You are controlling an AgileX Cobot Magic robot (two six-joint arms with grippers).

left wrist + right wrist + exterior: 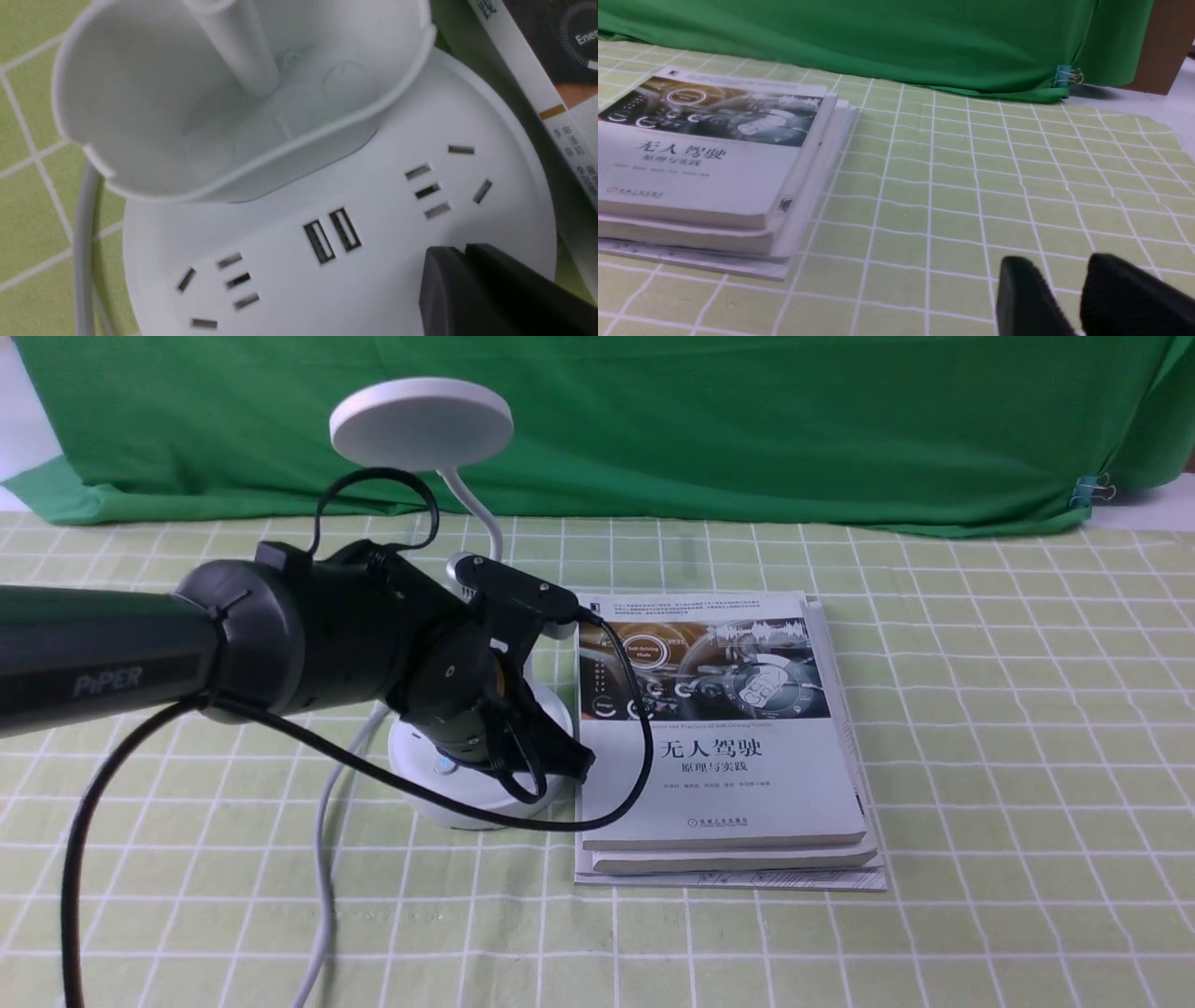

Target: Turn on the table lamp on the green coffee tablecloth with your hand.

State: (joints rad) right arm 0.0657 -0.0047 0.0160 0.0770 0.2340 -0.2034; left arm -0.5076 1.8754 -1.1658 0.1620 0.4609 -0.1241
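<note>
The white table lamp stands on the green coffee tablecloth point(980, 709). Its disc head point(420, 422) is up at the back and looks unlit; its round base point(467, 803) lies under my left arm. In the left wrist view the base point(373, 261) shows sockets and two USB slots, with the cup holder point(140, 116) behind; no button shows there. My left gripper point(581, 763) is shut and empty, with its tips point(465, 252) over the base's top, on the side nearest the books. My right gripper point(1059, 261) is slightly open and empty, low over bare cloth; it does not show in the front view.
A stack of books point(719, 737) lies right beside the lamp base, also in the right wrist view point(705, 154). The lamp's white cord point(322, 859) runs toward the front edge. A plain dark green backdrop point(747, 420) hangs behind, with a binder clip point(1088, 490).
</note>
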